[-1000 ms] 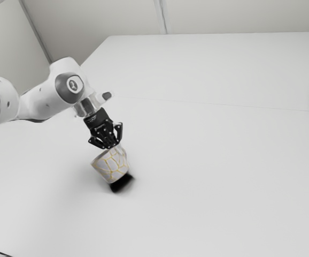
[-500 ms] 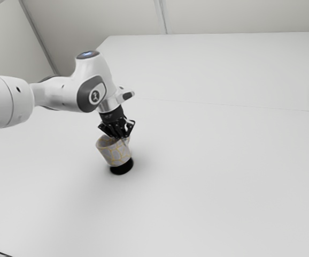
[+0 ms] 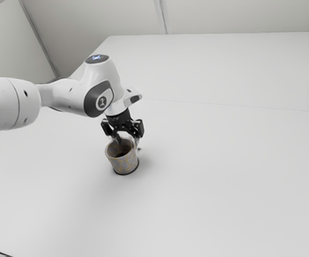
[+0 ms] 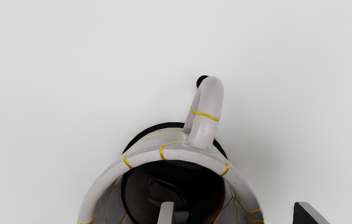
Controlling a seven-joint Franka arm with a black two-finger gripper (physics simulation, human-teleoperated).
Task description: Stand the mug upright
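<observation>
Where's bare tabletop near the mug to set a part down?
Widest: the table from the mug to the exterior view's right, up to the faint seam. Also between mug and that view's bottom edge. Crowded: at the mug, one gripper finger inside, one outside; arm overhead toward the view's left.

A pale grey ceramic mug with gold crack-like lines (image 3: 125,163) stands upright on the white table (image 3: 213,176), its dark interior open upward, handle jutting sideways.

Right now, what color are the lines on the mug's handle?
Gold, on the pale grey handle; the wrist view shows it best.
</observation>
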